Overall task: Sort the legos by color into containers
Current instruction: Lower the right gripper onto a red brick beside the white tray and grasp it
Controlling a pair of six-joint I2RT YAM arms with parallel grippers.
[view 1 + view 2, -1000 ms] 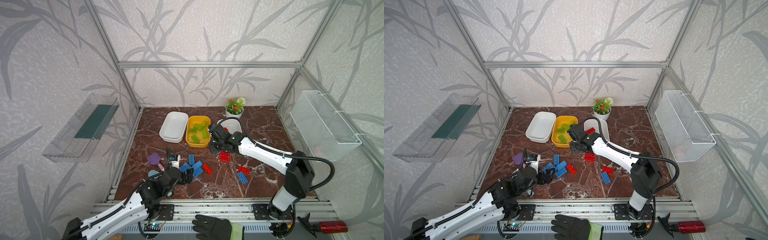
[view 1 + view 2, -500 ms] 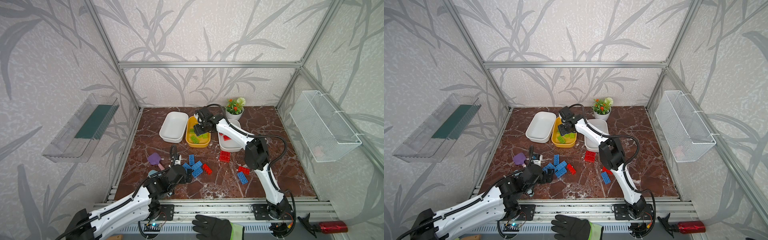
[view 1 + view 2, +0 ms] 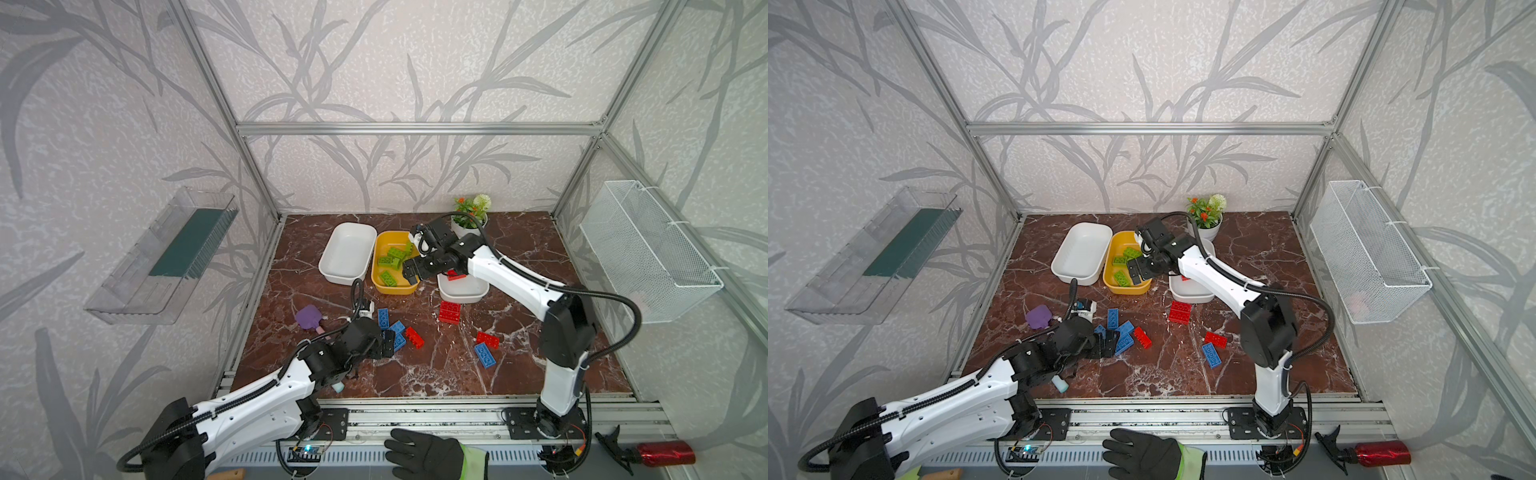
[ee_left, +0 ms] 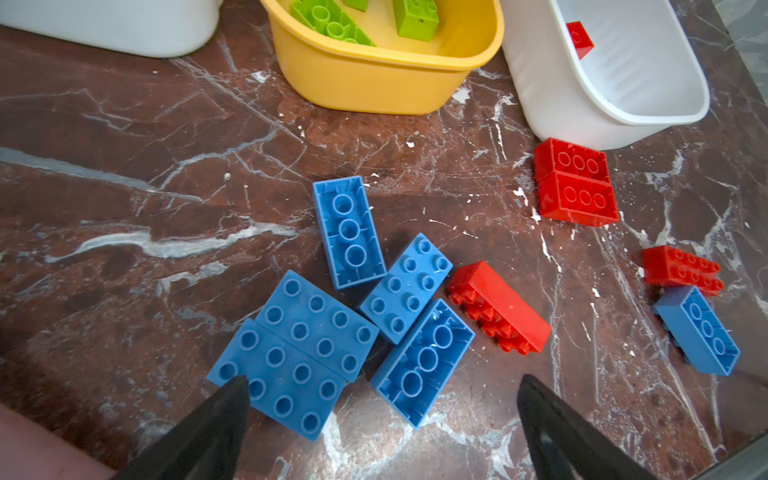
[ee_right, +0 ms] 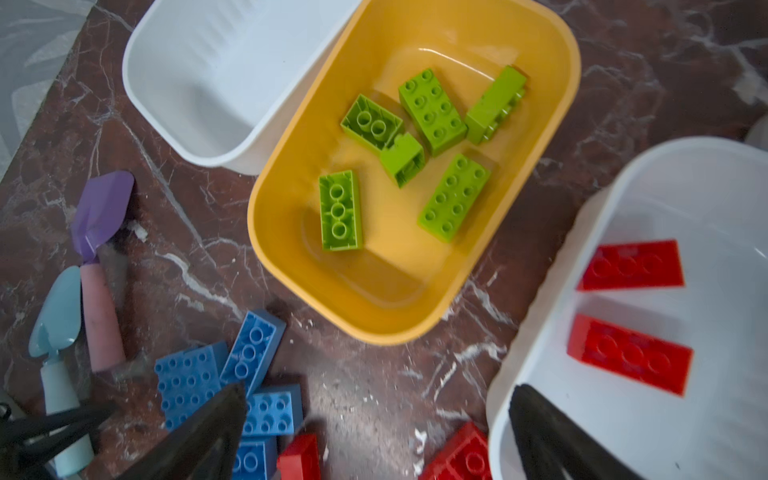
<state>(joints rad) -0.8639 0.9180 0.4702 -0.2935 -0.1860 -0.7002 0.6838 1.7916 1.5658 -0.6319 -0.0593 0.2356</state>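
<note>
The right arm (image 3: 511,271) covers much of the red-brick tub (image 3: 464,291).

Tubs (image 3: 347,253) in a tight row block the table's (image 3: 519,374) back middle, a flower pot (image 3: 1209,230) behind. Bricks (image 3: 450,311) and a shovel (image 3: 308,318) clutter the middle and front left. Right edge and front right corner lie open.

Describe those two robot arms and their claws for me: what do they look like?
The left arm and right arm have smooth white shells with black joints; black ribbed cables loop alongside. The left claw and right claw each have two black tapering fingers.
</note>
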